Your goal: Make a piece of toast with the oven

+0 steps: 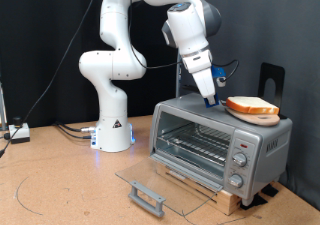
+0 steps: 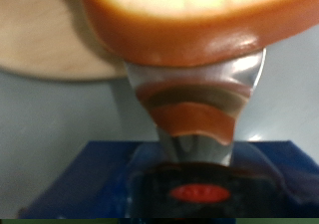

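Gripper (image 1: 213, 98) of the white Franka arm (image 1: 120, 60) is hanging over the top of the small silver metal toaster oven (image 1: 220, 142), toward the exterior view's left of the round tan wooden board (image 1: 262, 114) that is sitting on the oven roof. The flat slice of bread with orange-tan crust and paler face (image 1: 250, 106) is lying on that board, and its near edge is meeting the metal blade of a spatula held in the gripper.

In the wrist view the slice (image 2: 194, 15) is filling the upper frame, cut off at the edges, and the spatula's metal blade (image 2: 194, 95) is under it. The jaws are closed on the spatula's handle, not on the slice. The spatula's black handle with a red mark (image 2: 199, 192) is occupying the lower frame, between the blurred blue fingers.

The oven's glass drop-down door (image 1: 150, 182) is lying open, flat in front of the cavity, with the wire rack (image 1: 195, 142) showing inside. The knobs (image 1: 238, 162) are partly legible only. The wooden slatted base (image 1: 215, 194) is showing beneath the oven.
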Tool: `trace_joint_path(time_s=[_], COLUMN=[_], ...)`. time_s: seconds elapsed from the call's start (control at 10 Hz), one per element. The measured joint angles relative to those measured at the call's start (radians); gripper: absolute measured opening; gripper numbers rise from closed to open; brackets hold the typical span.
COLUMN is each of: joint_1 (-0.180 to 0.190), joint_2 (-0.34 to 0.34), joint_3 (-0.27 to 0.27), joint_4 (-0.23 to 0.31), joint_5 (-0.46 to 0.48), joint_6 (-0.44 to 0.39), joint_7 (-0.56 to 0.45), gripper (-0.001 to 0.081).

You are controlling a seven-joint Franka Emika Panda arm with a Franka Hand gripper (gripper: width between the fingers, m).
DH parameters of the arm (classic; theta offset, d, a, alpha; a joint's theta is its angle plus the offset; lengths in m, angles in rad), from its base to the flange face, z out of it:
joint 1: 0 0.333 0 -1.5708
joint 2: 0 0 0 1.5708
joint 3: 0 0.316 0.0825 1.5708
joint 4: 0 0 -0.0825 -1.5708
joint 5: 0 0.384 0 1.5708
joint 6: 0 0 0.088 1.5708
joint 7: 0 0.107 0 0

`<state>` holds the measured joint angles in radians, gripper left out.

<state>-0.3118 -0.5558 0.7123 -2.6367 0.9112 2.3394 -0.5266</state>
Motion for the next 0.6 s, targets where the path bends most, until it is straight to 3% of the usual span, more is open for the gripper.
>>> trace_joint_path(time_s=[0.1,0.3,0.4,0.6], joint_1=[0.011,0.073,0.093,0.109], joint_2=[0.000,-0.002,-0.009,-0.036], joint_3=[0.018,0.023,0.012,-0.019], joint_4=[-0.020,-0.083,-0.107,-0.140], joint_5=[0.059,0.262,0.333,0.389], joint_6=[0.092,0.262,0.276,0.252], joint_7=[-0.031,-0.177,-0.220,-0.234], gripper=[0.0397,0.0397,0.0397,0.0397])
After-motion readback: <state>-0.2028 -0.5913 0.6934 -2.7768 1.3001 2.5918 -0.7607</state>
